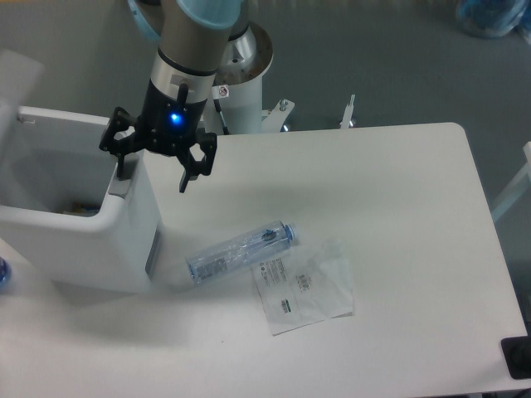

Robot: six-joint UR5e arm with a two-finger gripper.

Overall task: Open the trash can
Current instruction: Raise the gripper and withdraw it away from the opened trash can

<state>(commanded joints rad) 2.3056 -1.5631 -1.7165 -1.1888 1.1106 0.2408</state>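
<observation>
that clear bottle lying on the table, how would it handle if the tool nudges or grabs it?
The bottle lies on its side and looks round, so a nudge across its length would probably roll it. It appears empty and thin-walled, so likely light and apt to crumple under a firm squeeze. Its smooth clear plastic may slip between the fingers.

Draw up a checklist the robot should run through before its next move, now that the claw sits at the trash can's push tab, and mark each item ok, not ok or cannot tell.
1. Trash can lid up: ok, the inside shows, and the lid is a blur at top left.
2. Claw open: ok, fingers spread.
3. One finger on the grey tab: ok.
4. Other finger free of the bin: ok, over the table.
5. Bottle and plastic bag clear of the claw: ok.
6. Lid fully open: cannot tell.
</observation>
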